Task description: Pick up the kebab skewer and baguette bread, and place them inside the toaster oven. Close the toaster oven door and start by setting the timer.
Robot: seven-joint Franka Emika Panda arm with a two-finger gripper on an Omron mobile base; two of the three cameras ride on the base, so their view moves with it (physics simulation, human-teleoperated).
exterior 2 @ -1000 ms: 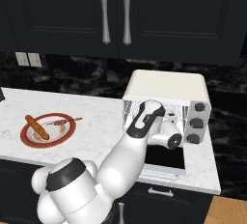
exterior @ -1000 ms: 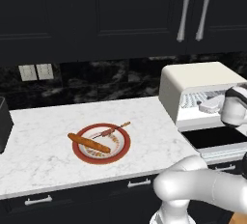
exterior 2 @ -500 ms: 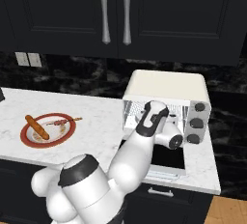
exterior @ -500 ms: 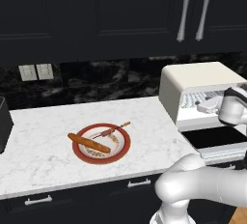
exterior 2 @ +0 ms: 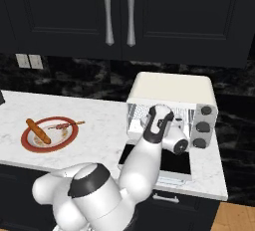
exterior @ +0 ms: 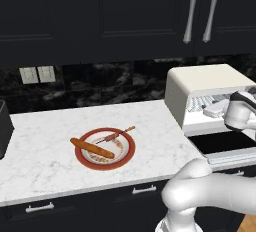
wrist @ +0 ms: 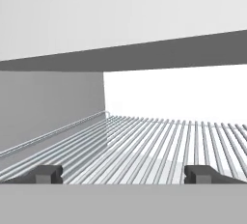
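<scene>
You have the gripper pushed into the mouth of the toaster oven, with its two finger tips spread wide apart and nothing between them, hanging just over the wire rack and pointing at the oven's pale back wall. Measured from that oven, the toaster oven door is folded down flat in front of it, dark glass up, its silver bar handle along the near edge, right under your forearm. The red-rimmed plate sits well to the left of the oven on the white marble counter. On it lies the baguette bread, slanting across the plate's left half, and the kebab skewer lies just beside it toward the oven, its tan handle end reaching past the rim. Both are well apart from your gripper.
</scene>
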